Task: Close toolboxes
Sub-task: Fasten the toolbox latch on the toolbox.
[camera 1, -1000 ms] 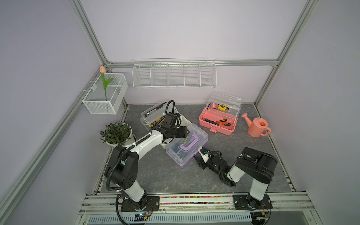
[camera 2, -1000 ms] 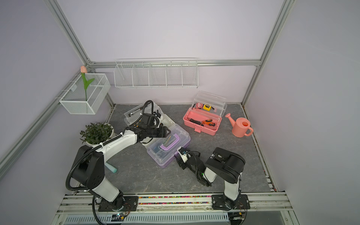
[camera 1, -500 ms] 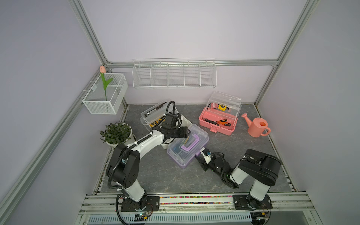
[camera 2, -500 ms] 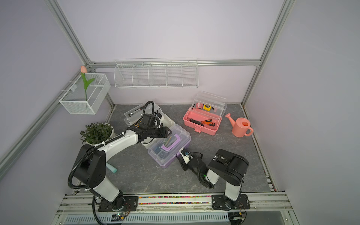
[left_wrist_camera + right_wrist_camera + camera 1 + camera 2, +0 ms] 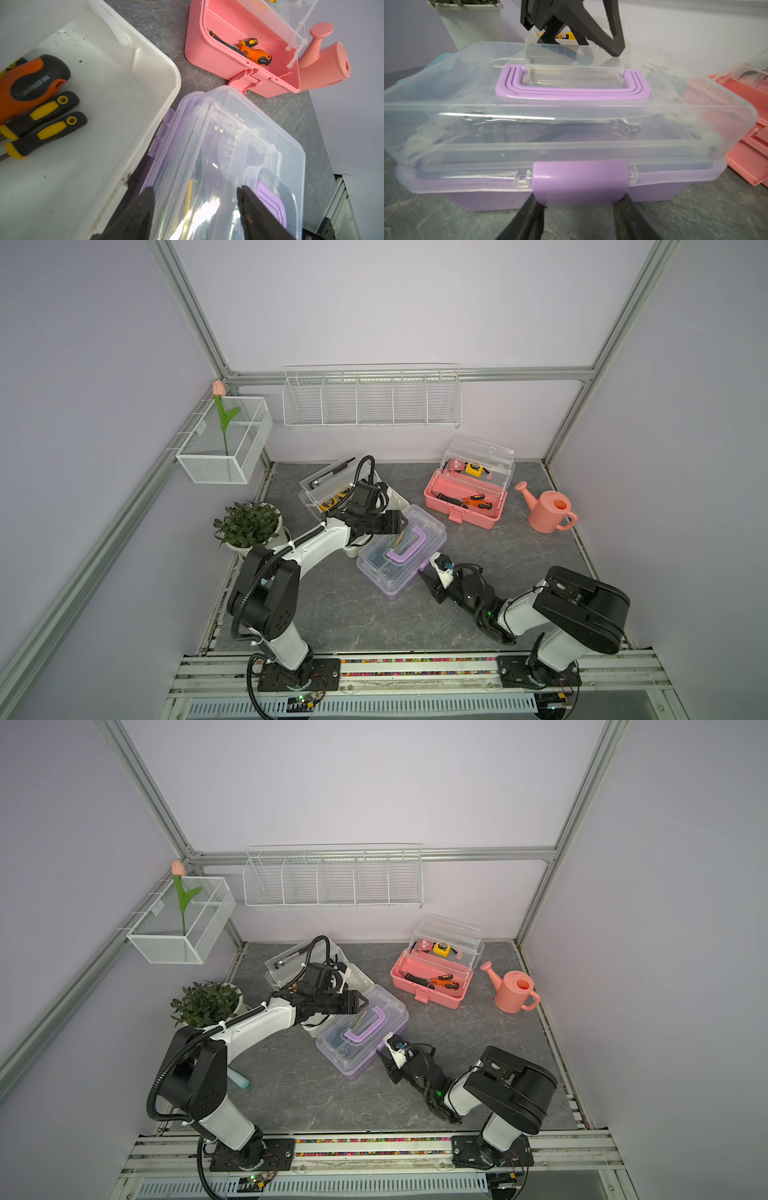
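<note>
One of three boxes looks closed: the purple box [image 5: 401,558], mid-frame, lid [image 5: 571,128] down. My right gripper [image 5: 579,199] straddles its latch [image 5: 580,182]; squeezing or not, I cannot tell. My left gripper [image 5: 195,189] hangs open above. Pink box [image 5: 478,519], upper right, and white box [image 5: 116,108] stand open.

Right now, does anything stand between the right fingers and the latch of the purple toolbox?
Nothing visible does. The right fingers sit at both sides of the purple latch, at the front of the purple toolbox.
</note>
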Tool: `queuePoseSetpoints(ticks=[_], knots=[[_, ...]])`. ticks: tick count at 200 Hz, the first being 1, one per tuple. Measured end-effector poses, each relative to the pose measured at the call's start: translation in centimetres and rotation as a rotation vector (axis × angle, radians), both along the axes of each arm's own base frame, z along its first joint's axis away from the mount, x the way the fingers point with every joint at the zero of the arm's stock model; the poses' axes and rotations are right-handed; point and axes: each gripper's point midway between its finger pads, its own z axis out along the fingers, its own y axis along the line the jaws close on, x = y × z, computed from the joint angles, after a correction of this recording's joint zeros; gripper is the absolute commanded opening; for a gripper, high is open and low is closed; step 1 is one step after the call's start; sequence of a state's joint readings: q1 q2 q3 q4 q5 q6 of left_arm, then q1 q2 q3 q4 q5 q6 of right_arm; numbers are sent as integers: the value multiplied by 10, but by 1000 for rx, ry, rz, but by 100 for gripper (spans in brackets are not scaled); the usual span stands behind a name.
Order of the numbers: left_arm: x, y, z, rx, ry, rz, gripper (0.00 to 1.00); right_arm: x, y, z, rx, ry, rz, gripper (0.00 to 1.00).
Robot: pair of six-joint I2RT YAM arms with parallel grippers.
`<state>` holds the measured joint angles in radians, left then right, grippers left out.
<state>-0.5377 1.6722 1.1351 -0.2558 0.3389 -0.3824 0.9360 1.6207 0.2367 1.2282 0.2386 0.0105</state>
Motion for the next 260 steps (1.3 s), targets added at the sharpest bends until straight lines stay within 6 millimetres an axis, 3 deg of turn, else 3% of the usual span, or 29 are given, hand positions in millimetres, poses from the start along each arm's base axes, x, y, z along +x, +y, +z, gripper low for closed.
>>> queuePoseSetpoints(ticks=[102,260], knots=[[23,9,4,16,-77,66,65,17,19,-1,-16,42,14,41],[21,1,2,-2,-75,45,65,11,11,-2,-51,120,18,39]])
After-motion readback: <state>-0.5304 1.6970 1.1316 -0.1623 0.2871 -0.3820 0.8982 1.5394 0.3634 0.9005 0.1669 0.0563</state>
